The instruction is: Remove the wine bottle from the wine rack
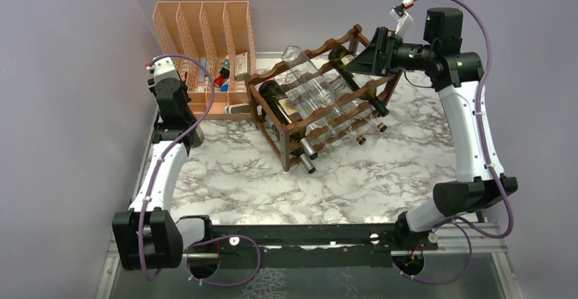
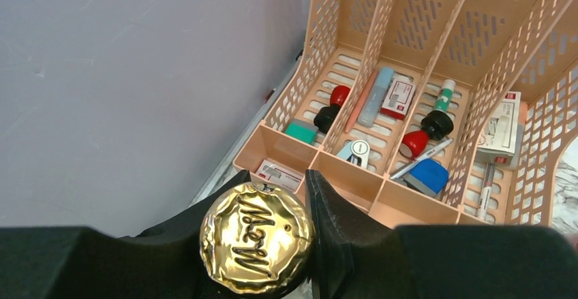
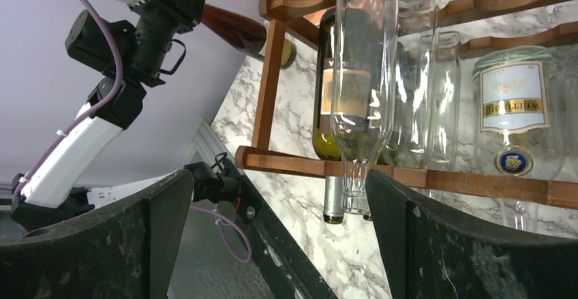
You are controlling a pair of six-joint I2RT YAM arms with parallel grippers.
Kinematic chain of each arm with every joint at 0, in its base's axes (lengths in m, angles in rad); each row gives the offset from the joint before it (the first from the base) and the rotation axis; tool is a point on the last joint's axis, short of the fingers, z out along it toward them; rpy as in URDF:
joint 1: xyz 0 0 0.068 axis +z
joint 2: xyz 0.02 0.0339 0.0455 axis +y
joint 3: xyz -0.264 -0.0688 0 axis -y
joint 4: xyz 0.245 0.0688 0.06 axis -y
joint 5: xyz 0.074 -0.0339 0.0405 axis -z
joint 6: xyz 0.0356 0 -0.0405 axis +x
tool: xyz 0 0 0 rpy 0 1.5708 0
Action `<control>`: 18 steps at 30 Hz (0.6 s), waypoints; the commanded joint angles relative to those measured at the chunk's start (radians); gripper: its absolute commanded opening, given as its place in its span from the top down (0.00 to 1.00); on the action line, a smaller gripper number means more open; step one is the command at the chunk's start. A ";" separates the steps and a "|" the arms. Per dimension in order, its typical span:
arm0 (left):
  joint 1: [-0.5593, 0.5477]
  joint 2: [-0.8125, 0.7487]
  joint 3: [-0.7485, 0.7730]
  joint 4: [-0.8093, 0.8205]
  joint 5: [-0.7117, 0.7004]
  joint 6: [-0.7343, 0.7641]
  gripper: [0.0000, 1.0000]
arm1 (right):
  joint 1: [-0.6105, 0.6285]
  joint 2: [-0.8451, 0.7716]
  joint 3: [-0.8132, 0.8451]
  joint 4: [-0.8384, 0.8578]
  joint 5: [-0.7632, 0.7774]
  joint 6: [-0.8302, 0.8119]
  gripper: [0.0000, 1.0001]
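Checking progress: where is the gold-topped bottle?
Top view, far left: the bottle is clamped in the left gripper beside the peach organizer, off the wine rack.

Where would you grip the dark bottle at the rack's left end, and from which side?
Probably the silver-capped neck, from the front. The bottle lies cradled on its side, and that neck juts past the front rail, slim and free; rails crowd the rest.

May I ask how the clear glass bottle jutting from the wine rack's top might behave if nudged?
The clear glass bottle looks empty, so it is probably light. On the wine rack it lies slanted, so it may roll or slide. Smooth glass: likely slippery, breakable.
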 commanded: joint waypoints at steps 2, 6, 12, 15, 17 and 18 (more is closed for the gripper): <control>0.006 -0.062 0.078 0.104 0.038 -0.009 0.60 | 0.059 -0.034 -0.033 0.027 0.001 -0.025 0.00; 0.006 -0.079 0.077 0.042 0.051 -0.017 0.39 | 0.132 -0.015 -0.008 0.003 0.070 -0.034 0.00; 0.006 -0.104 0.110 -0.057 0.053 -0.016 0.04 | 0.217 0.015 0.035 -0.037 0.178 -0.052 0.00; 0.004 -0.123 0.166 -0.155 0.050 -0.044 0.01 | 0.274 0.043 0.070 -0.084 0.283 -0.080 0.00; 0.003 -0.142 0.205 -0.224 0.071 -0.075 0.01 | 0.317 0.075 0.110 -0.123 0.386 -0.110 0.00; 0.003 -0.150 0.226 -0.259 0.089 -0.088 0.01 | 0.340 0.098 0.137 -0.146 0.442 -0.125 0.00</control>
